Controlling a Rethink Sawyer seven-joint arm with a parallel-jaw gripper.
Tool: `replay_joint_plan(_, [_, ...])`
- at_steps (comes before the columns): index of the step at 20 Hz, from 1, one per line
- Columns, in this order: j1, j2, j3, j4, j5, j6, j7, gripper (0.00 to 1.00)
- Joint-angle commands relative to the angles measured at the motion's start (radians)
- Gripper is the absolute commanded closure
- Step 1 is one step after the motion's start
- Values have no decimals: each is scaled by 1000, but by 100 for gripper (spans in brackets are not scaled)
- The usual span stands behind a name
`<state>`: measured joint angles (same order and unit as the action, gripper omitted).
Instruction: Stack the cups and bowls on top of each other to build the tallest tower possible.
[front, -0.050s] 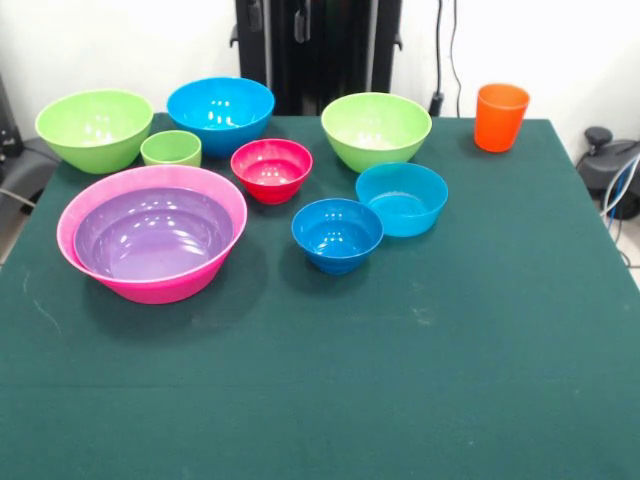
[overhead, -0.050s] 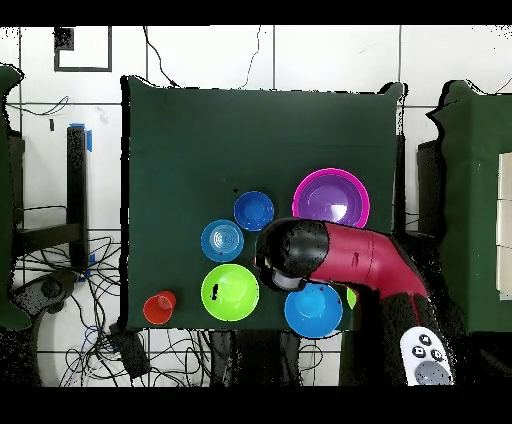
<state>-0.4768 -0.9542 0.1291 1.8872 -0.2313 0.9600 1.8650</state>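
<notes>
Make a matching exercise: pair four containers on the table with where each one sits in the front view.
Things:
1. purple bowl
2. orange cup
3. red bowl
4. small green cup

Places:
A. alone by the table's far right corner
B. inside the pink bowl
C. between two larger bowls, one green and one blue
D. near the middle, in front of the large blue bowl

Pairs: 1-B, 2-A, 3-D, 4-C

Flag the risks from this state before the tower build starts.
1. The purple bowl already sits nested inside the pink bowl; nested pieces add little height, so more of this likely gives a short tower.
2. The red bowl, the lime-green cup and the large blue bowl crowd together; reaching one may knock its neighbours.
3. The orange cup stands near the table's corner; a nudge could send it off.
</notes>
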Motion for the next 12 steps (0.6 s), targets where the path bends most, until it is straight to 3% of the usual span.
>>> replay_joint_plan(1, [-12,-30,35,135,-27,-35,-63,0])
replay_joint_plan(12, [-36,0,41,271,-35,-248,-11,0])
